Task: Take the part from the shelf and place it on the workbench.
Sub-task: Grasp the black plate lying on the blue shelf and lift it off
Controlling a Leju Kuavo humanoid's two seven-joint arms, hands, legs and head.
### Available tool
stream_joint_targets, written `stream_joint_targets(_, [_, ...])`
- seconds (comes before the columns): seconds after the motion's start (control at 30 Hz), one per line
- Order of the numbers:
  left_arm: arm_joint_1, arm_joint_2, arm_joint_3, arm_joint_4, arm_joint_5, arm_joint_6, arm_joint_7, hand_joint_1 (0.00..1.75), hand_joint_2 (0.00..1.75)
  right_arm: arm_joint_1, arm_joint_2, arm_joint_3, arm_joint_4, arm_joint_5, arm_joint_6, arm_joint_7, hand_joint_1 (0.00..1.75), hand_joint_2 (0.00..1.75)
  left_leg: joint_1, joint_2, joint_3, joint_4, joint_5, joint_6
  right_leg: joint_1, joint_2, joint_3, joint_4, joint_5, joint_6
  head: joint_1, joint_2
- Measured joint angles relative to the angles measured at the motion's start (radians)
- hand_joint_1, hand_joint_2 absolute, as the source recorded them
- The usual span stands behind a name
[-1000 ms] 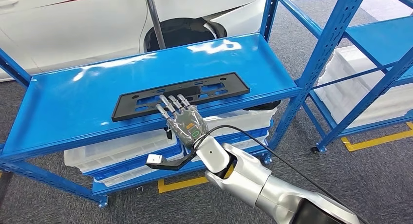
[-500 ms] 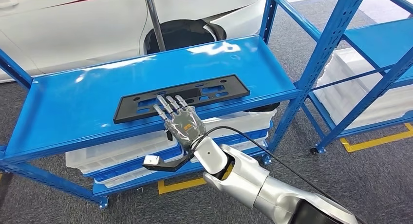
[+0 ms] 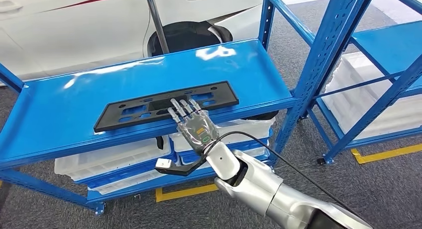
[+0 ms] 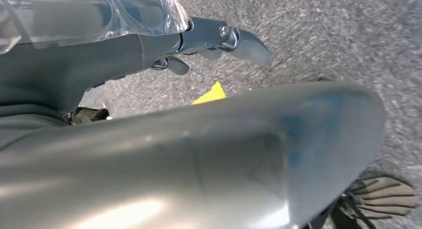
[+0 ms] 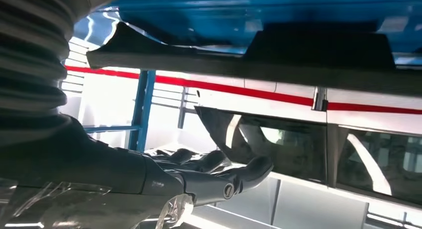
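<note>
A long flat black part [image 3: 129,112] with several cut-outs lies on the blue shelf [image 3: 59,104], near its front edge. My right hand [image 3: 195,125] reaches in from below, fingers stretched out and apart, their tips over the part's near edge right of its middle. Its thumb hangs below the shelf's front lip. In the right wrist view the hand [image 5: 199,174] lies flat and holds nothing, with the part's dark edge [image 5: 318,50] across from it. My left hand [image 4: 214,37] hangs over grey floor, holding nothing.
White crates [image 3: 114,157] fill the level under the shelf. A white car [image 3: 74,25] and its tyre [image 3: 186,35] stand right behind the rack. A second blue rack [image 3: 378,45] with white crates [image 3: 368,89] stands at the right. Yellow tape [image 3: 184,191] marks the carpet.
The whole view has shifted a little leftward. My right hand now sits further right along the part, fingertips still at its near edge.
</note>
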Motion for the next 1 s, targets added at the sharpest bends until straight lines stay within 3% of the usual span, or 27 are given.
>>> stream_joint_targets(0.07, [-0.001, 0.000, 0.000, 0.000, 0.000, 0.000, 0.000, 0.00, 0.00, -0.002, 0.001, 0.000, 0.000, 0.000, 0.000, 0.000, 0.00, 1.75, -0.016, 0.001, -0.094, 0.169, -0.064, 0.014, 0.007, -0.003, 0.005, -0.001, -0.005, -0.009, -0.002, 0.000])
stream_joint_targets(0.1, [-0.001, 0.000, 0.000, 0.000, 0.000, 0.000, 0.000, 0.00, 0.00, -0.001, 0.001, 0.001, 0.000, 0.000, 0.000, 0.000, 0.00, 1.75, -0.025, 0.001, -0.141, 0.243, -0.084, 0.021, 0.012, -0.003, 0.007, -0.001, -0.007, -0.012, -0.002, 0.000])
stream_joint_targets(0.13, [0.001, 0.000, 0.000, 0.000, 0.000, 0.000, 0.000, 0.00, 0.00, -0.001, 0.001, 0.002, 0.000, 0.000, 0.000, -0.001, 0.00, 1.75, -0.033, 0.001, -0.173, 0.285, -0.085, 0.029, 0.018, -0.003, 0.010, -0.001, -0.010, -0.015, -0.002, 0.000])
stream_joint_targets(0.17, [0.001, 0.000, 0.000, 0.000, 0.000, 0.000, 0.000, 0.00, 0.00, 0.000, 0.001, 0.002, 0.000, 0.000, 0.001, -0.001, 0.00, 1.75, -0.042, 0.001, -0.184, 0.282, -0.064, 0.041, 0.023, -0.002, 0.015, -0.001, -0.012, -0.019, -0.002, 0.000])
stream_joint_targets(0.2, [0.002, 0.000, 0.000, 0.000, 0.000, 0.000, 0.000, 0.00, 0.00, -0.001, 0.002, 0.003, 0.000, 0.000, 0.001, -0.001, 0.00, 1.75, -0.051, 0.000, -0.176, 0.237, -0.025, 0.055, 0.027, 0.000, 0.020, -0.001, -0.015, -0.022, -0.001, 0.000])
stream_joint_targets(0.27, [0.002, 0.000, 0.000, 0.000, 0.001, 0.000, 0.000, 0.00, 0.00, -0.003, 0.004, 0.003, 0.000, 0.000, 0.001, -0.001, 0.00, 1.75, -0.068, 0.000, -0.130, 0.094, 0.061, 0.077, 0.034, 0.005, 0.030, -0.001, -0.021, -0.023, -0.002, 0.000])
stream_joint_targets(0.3, [0.001, 0.000, 0.000, 0.000, 0.001, 0.000, 0.000, 0.00, 0.00, -0.004, 0.006, 0.003, 0.000, 0.000, 0.001, -0.001, 0.00, 1.75, -0.075, -0.001, -0.112, 0.041, 0.084, 0.082, 0.037, 0.007, 0.032, -0.001, -0.024, -0.021, -0.002, 0.000])
stream_joint_targets(0.37, [0.001, 0.000, 0.000, 0.000, 0.001, 0.000, 0.000, 0.00, 0.00, -0.006, 0.007, 0.003, 0.000, 0.001, 0.001, -0.001, 0.00, 1.75, -0.083, -0.002, -0.102, 0.005, 0.092, 0.081, 0.040, 0.009, 0.033, -0.005, -0.025, -0.014, -0.002, 0.000])
stream_joint_targets(0.47, [0.001, -0.001, 0.000, 0.000, 0.001, 0.000, 0.000, 0.00, 0.00, -0.008, 0.009, 0.003, 0.000, 0.001, 0.001, -0.001, 0.00, 1.75, -0.079, -0.004, -0.090, -0.010, 0.099, 0.087, 0.039, 0.003, 0.032, 0.001, -0.035, 0.001, -0.001, 0.000])
stream_joint_targets(0.53, [0.000, -0.001, 0.000, 0.000, 0.001, 0.002, 0.000, 0.00, 0.00, -0.009, 0.009, 0.003, 0.000, 0.001, 0.001, -0.002, 0.00, 1.75, -0.075, -0.004, -0.080, -0.019, 0.103, 0.093, 0.041, -0.004, -0.004, 0.084, -0.081, 0.006, 0.000, 0.000])
stream_joint_targets(0.6, [0.000, -0.001, 0.000, 0.000, 0.001, 0.004, 0.000, 0.00, 0.00, -0.007, 0.009, 0.005, 0.000, 0.001, 0.001, -0.003, 0.00, 1.75, -0.076, -0.003, -0.076, -0.020, 0.101, 0.098, 0.042, -0.006, -0.074, 0.220, -0.137, 0.008, 0.000, 0.000])
stream_joint_targets(0.63, [0.000, -0.001, 0.000, 0.000, 0.001, 0.003, 0.000, 0.00, 0.00, -0.005, 0.009, 0.006, 0.000, 0.001, 0.001, -0.004, 0.00, 1.75, -0.077, -0.003, -0.075, -0.020, 0.099, 0.099, 0.042, -0.007, -0.100, 0.264, -0.145, 0.008, 0.000, 0.000])
stream_joint_targets(0.67, [0.001, -0.002, 0.000, 0.000, 0.001, 0.003, 0.000, 0.00, 0.00, -0.004, 0.009, 0.007, 0.000, 0.001, 0.001, -0.004, 0.00, 1.75, -0.077, -0.004, -0.073, -0.020, 0.097, 0.100, 0.042, -0.008, -0.108, 0.269, -0.133, 0.007, 0.000, 0.000])
stream_joint_targets(0.7, [0.001, -0.002, 0.000, 0.000, 0.001, 0.003, 0.000, 0.00, 0.00, -0.003, 0.009, 0.008, 0.000, 0.000, 0.000, -0.006, 0.00, 1.75, -0.077, -0.004, -0.070, -0.020, 0.095, 0.100, 0.042, -0.009, -0.095, 0.231, -0.103, 0.005, 0.000, 0.000])
stream_joint_targets(0.8, [0.000, -0.002, 0.000, 0.000, 0.001, 0.003, 0.000, 0.00, 0.00, -0.004, 0.013, 0.013, 0.000, -0.001, 0.000, -0.010, 0.00, 1.75, -0.081, -0.007, -0.063, -0.018, 0.086, 0.092, 0.045, -0.010, 0.001, 0.025, -0.009, -0.008, -0.001, 0.000])
stream_joint_targets(0.87, [-0.001, -0.002, 0.000, 0.000, 0.001, 0.003, 0.000, 0.00, 0.00, -0.004, 0.018, 0.016, 0.000, -0.002, 0.000, -0.012, 0.00, 1.75, -0.085, -0.007, -0.063, -0.018, 0.081, 0.083, 0.049, -0.010, 0.024, -0.025, 0.002, -0.016, -0.001, 0.000])
stream_joint_targets(0.93, [-0.001, -0.002, 0.000, 0.000, 0.001, 0.003, 0.000, 0.00, 0.00, -0.003, 0.023, 0.018, 0.000, -0.004, 0.000, -0.014, 0.00, 1.75, -0.083, -0.006, -0.064, -0.017, 0.077, 0.075, 0.049, -0.010, 0.023, -0.028, 0.003, -0.024, -0.002, 0.000])
stream_joint_targets(1.0, [-0.002, -0.002, 0.000, 0.000, 0.001, 0.003, 0.000, 0.00, 0.00, -0.004, 0.029, 0.019, 0.000, -0.007, -0.002, -0.016, 0.00, 1.75, -0.080, -0.004, -0.083, 0.024, 0.051, 0.063, 0.043, -0.011, 0.026, -0.031, 0.004, -0.033, -0.005, 0.000])
